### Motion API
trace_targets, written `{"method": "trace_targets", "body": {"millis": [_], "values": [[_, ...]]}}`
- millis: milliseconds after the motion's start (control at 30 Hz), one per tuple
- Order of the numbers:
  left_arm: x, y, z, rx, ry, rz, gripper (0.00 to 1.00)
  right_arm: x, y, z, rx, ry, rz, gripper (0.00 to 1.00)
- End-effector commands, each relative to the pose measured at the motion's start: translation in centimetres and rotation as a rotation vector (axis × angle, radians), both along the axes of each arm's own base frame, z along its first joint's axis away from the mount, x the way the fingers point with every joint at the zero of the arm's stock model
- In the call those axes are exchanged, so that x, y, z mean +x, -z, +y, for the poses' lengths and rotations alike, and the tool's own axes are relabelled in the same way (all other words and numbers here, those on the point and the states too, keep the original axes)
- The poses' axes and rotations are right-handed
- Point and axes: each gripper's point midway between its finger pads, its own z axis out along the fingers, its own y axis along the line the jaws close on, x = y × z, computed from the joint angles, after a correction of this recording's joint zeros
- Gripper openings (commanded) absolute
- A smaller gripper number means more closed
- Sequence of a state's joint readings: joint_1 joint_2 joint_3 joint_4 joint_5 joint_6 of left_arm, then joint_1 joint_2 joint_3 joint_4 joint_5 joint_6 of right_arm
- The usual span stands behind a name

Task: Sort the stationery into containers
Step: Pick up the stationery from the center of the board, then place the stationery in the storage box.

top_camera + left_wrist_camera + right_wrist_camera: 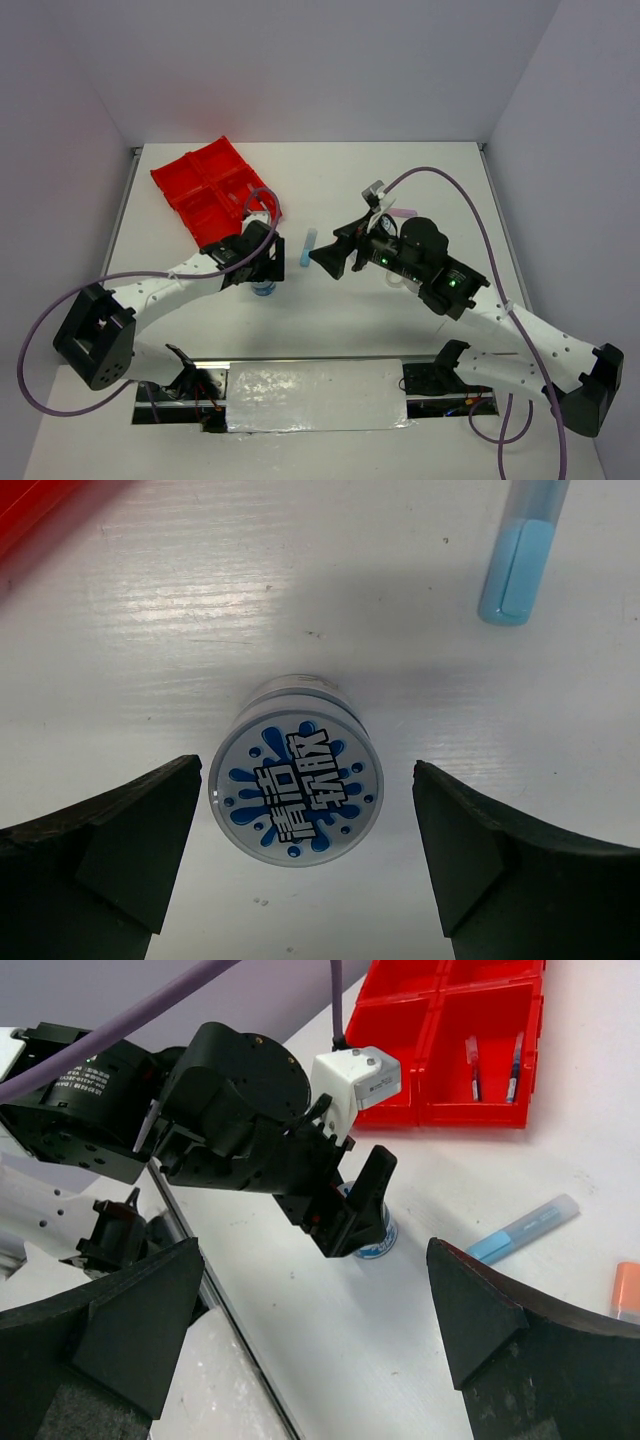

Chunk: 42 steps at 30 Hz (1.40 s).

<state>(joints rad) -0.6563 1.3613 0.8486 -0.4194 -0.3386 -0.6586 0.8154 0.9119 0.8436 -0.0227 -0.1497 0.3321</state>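
Observation:
A round tub with a blue-white patterned top (296,785) stands on the white table, between the open jaws of my left gripper (306,770) and not touching them. From above, the left gripper (263,281) hangs over the tub (264,291). A light-blue stick (307,247) lies just right of it and also shows in the left wrist view (520,560). The red divided tray (205,188) sits at the far left. One compartment holds a red pen (473,1065) and a blue pen (515,1060). My right gripper (335,258) is open and empty, facing the left gripper.
An orange-tipped stick (627,1290) lies at the right edge of the right wrist view. A pink stick (403,213) lies behind the right arm. A metal strip (300,364) and a pale pad (315,395) run along the near table edge.

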Motion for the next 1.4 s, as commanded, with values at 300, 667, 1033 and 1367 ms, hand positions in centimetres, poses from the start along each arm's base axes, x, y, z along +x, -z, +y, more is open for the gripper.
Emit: {"method": "trace_targets", "body": {"millis": [300, 667, 1033, 1367], "values": [[0.7, 1.4, -0.8, 0.017, 0.026, 0.029, 0.45, -0.1, -2.1, 0.3, 0.003, -0.001, -0.052, 1.0], [9.0, -13.0, 5.0, -0.06, -0.281, -0.262, 0.0, 0.8, -1.7, 0.5, -0.007, 0.028, -0.052, 1.0], [23.1, -18.6, 20.0, -0.049, -0.672, -0.367, 0.0, 0.9, 0.2, 1.7, -0.032, -0.013, -0.012, 1.0], [31.3, -14.6, 26.0, -0.015, -0.715, -0.33, 0.01, 0.9, 2.2, 3.3, -0.079, -0.056, 0.027, 1.0]]}}
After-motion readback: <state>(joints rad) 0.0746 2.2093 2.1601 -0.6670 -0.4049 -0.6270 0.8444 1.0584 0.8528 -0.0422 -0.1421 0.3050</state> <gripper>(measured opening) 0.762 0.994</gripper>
